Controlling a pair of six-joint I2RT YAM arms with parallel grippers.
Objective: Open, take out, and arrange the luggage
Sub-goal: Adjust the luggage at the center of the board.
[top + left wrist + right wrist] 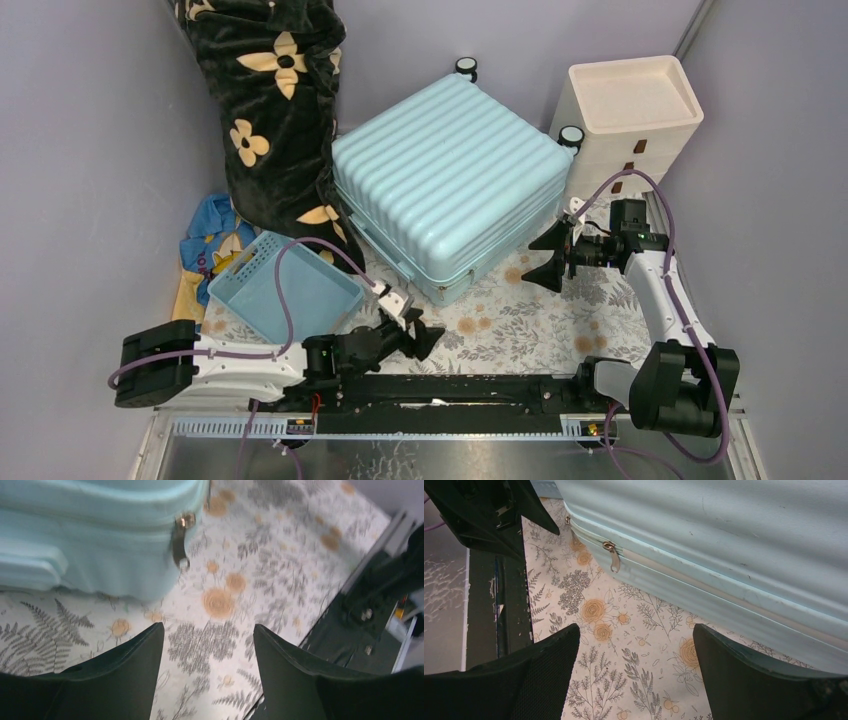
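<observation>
On floral mat point(500, 322) | luggage point(445, 185) closed | left tool point(425, 338), right tool point(548, 258) spread, empty

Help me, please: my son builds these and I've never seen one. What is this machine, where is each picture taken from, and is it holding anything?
These are two robot arms bolted side by side, each ending in a two-finger hand. The wide picture comes from a camera above and behind them. The other two come from cameras on the wrists; the dark shapes at the bottom are that hand's own fingers. On the flowered tablecloth are a closed pale blue suitcase, a small blue basket, a cream drawer unit and a dark flowered blanket. The left hand and the right hand are both open and hold nothing. Each wrist camera shows a zip pull on the suitcase.
</observation>
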